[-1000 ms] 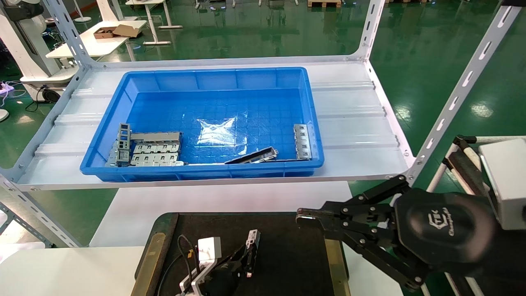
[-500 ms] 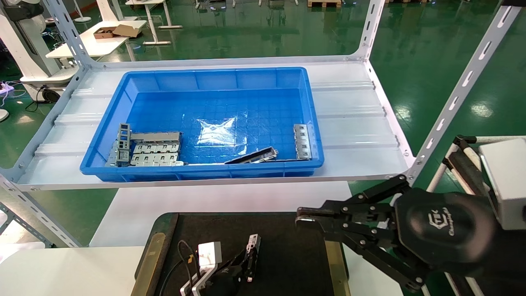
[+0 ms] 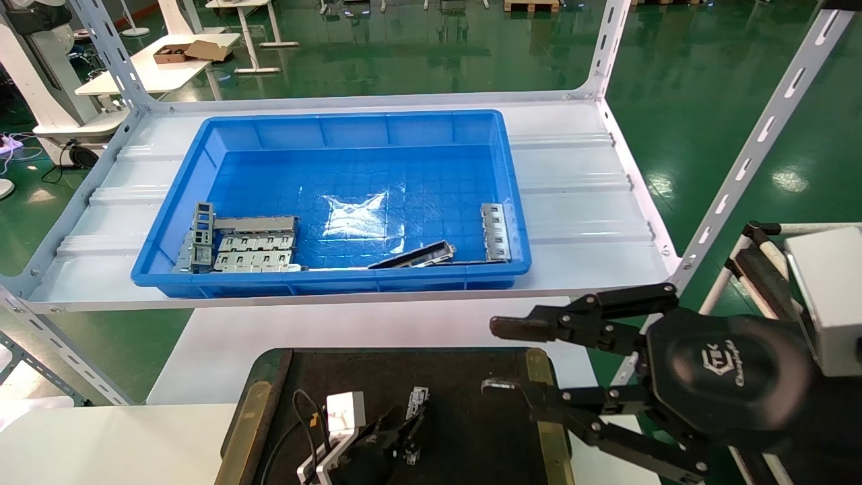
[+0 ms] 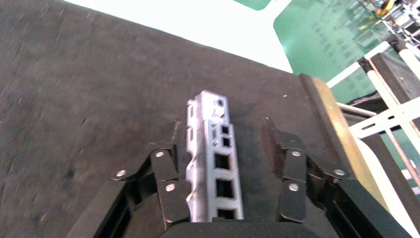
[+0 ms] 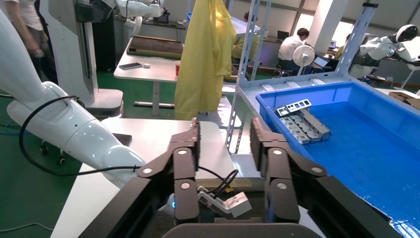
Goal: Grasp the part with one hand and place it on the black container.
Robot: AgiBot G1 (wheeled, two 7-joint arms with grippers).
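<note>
1. The left gripper (image 4: 220, 148) hangs low over the black container (image 4: 74, 99), fingers (image 4: 163, 168) spread wide.
2. Between them the part (image 4: 214, 158) lies on the felt, against the one finger and clear of the other.
3. The right gripper (image 3: 502, 357) hovers over the container's right rim, jaws apart, empty.
4. Beyond, a blue bin (image 3: 337, 283) holds more metal pieces.

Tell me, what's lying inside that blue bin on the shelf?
The blue bin holds a cluster of grey metal plates at one near corner, a darker strip leaning at the front wall, and a slim plate by the other side. Anything beneath them is covered.
</note>
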